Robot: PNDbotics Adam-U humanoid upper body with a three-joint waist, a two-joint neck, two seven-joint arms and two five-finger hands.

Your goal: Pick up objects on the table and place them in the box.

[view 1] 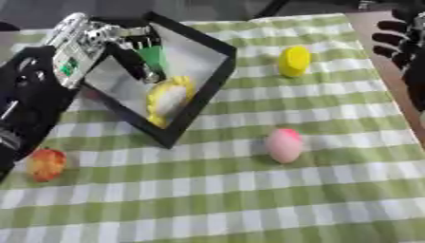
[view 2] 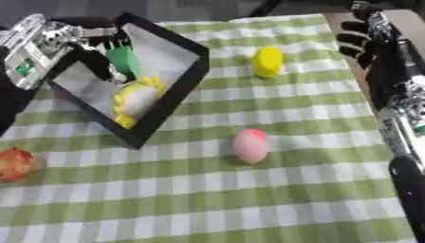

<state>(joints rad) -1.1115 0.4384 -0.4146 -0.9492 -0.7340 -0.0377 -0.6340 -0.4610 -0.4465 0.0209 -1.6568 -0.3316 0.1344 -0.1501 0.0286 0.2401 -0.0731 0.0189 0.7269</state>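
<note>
A green object (view 1: 152, 58) was at the far-left part of the box (view 1: 217, 76), right at the fingers of the left robot hand (view 1: 124, 40). The fingers of this hand pointed down into the box and seemed curled about the green object, though the blur made the contact hard to judge. Just in front of it, inside the same box, lay a yellow and white object (view 1: 169, 98), leaning toward the near wall of the box. The box was black with a pale floor and sat tilted in the view, on the far-left part of the table (view 1: 249, 199).

The table was covered with a green and white checked cloth. On it, outside the box, three more objects lay well apart from each other. A pink egg-shaped object (view 1: 285, 144) was near the middle of the table, to the right of the near corner of the box. A yellow object (view 1: 294, 60) stood farther away, to the right of the box. A red-orange round object (view 1: 46, 164) lay at the left edge, in front of the box and beside the dark left arm.

The right robot hand (view 2: 358, 35) was at the far-right corner, over the bare table edge, away from all objects, its dark fingers relaxed and holding nothing.
</note>
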